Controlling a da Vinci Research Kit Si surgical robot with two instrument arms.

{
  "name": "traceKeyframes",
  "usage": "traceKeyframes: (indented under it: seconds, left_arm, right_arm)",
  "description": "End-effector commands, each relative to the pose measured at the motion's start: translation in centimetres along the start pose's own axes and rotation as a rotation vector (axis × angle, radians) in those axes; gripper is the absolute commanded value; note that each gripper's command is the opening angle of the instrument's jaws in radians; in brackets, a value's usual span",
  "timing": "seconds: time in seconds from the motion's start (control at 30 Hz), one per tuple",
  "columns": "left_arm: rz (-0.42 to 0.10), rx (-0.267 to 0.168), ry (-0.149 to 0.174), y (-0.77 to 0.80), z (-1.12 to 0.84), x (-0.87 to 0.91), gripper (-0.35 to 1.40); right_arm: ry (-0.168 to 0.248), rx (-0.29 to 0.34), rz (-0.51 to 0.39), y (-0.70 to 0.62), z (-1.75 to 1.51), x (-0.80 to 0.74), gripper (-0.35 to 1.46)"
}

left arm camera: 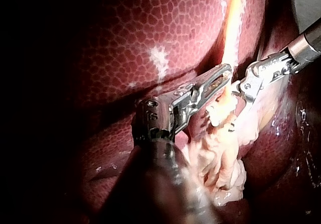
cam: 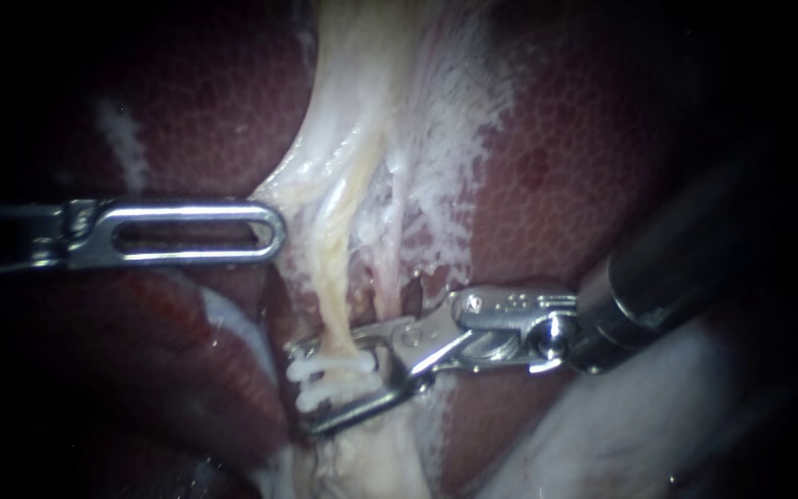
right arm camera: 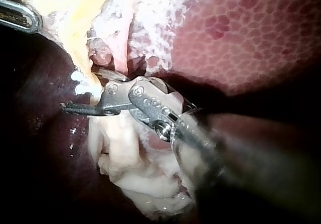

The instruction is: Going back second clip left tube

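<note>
Since the soft, slippery left tube [cam: 332, 277] looked easily torn, best held above its clips [cam: 332, 368], the right instrument's [cam: 299, 388] jaws stood spread astride it.

The backdrop is the liver [cam: 602, 148], dark red and finely mottled, spreading across the endoscope view from 9 o'clock to 3 o'clock; the light is strongest at the centre and toward 12 o'clock; it fades to near black at the rim, deepest at 8 and 2 o'clock; a pale streak [cam: 122, 139] marks the liver at 10 o'clock; in the left wrist view a flat grey patch [left arm camera: 307, 3] shows past the liver's edge, and what it is cannot be told.
</note>
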Motion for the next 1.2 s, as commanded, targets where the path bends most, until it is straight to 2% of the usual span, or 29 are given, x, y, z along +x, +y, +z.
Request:
traceKeyframes:
  seconds: [0.03, 0.2, 0.6, 0.9, 1.2]
  left_arm:
    - [0.000, 0.001, 0.000, 0.00, 0.00, 0.00, -0.35]
    - [0.000, 0.001, 0.000, 0.00, 0.00, 0.00, -0.35]
    - [0.001, 0.000, 0.000, 0.00, 0.00, 0.01, -0.35]
    - [0.001, 0.000, 0.000, 0.00, 0.00, 0.01, -0.35]
    - [0.002, 0.000, 0.000, 0.01, 0.01, 0.02, -0.35]
  right_arm:
    - [0.000, 0.000, -0.008, -0.01, -0.01, 0.02, 0.59]
    - [0.004, 0.002, -0.036, -0.05, -0.02, 0.07, 0.60]
    - [0.004, -0.001, -0.053, -0.07, -0.06, 0.08, 0.60]
    - [0.013, -0.050, -0.080, -0.09, -0.65, 0.23, 0.60]
    - [0.015, -0.089, -0.096, -0.18, -1.22, 0.31, 0.60]
